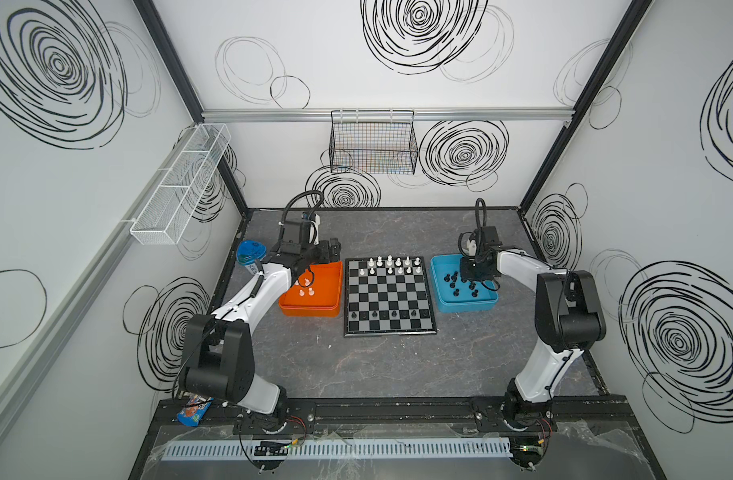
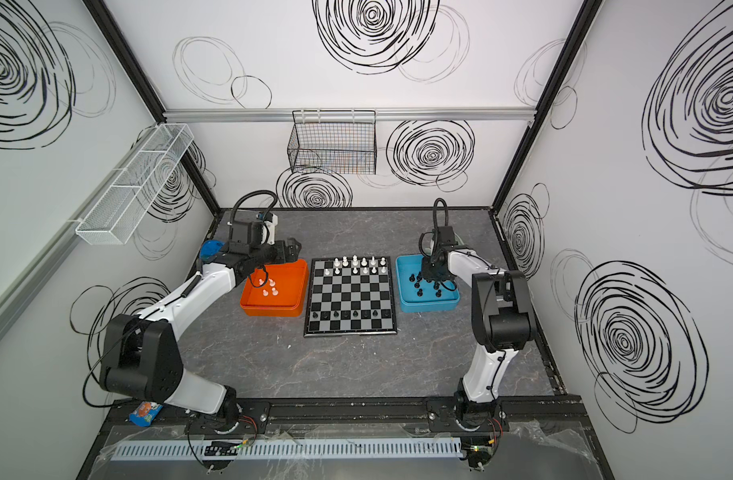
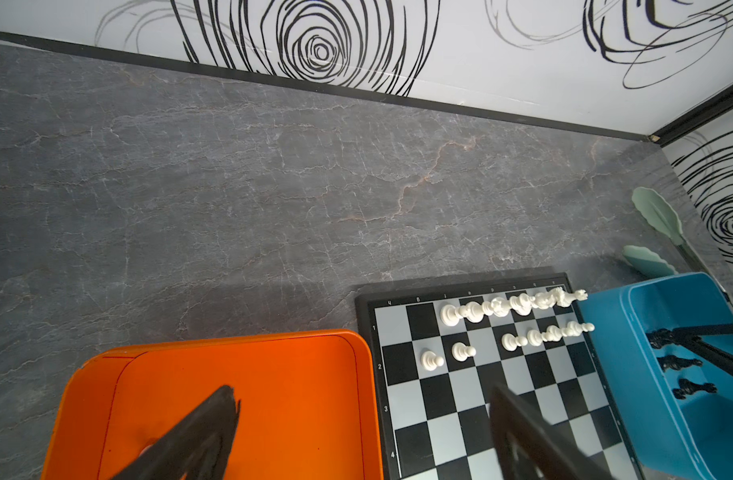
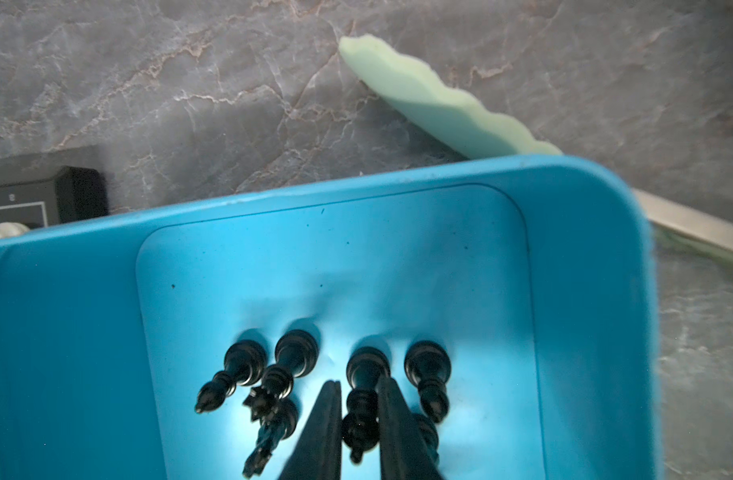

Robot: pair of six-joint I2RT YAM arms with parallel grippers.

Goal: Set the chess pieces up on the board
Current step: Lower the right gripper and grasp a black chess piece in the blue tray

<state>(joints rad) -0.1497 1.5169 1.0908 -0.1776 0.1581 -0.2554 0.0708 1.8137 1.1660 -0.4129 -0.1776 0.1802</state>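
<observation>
Grey marble-look table (image 1: 398, 365) lies under both arms. Square black & silver-grey checkered chessboard (image 1: 387, 296) sits flat on it, between the 2 grippers. Orange plastic tray (image 1: 315, 311) is under the L gripper (image 3: 364, 390), just beside the board. Blue plastic tray (image 1: 466, 306) is under the R gripper (image 4: 357, 384), just beside the board's other side.

L gripper: let go, fingers (image 3: 207, 428) spread wide w/ nothing between them. One finger hangs over the orange tray, the other over the board edge.

R gripper: down inside the blue tray. Its fingers (image 4: 398, 428) are almost together, one each side of a small black plastic chess piece (image 4: 360, 409) standing on the tray floor. Can't tell if it's pinched tight.

More black pieces (image 4: 290, 357) stand close round the R gripper. Other black ones (image 1: 375, 314) line the board's side nearest the arm bases. White plastic chess pieces (image 1: 392, 262) fill 2 rows on the far side, near the L gripper. A few white ones (image 1: 306, 291) sit in the orange tray, back toward the L arm.
</observation>
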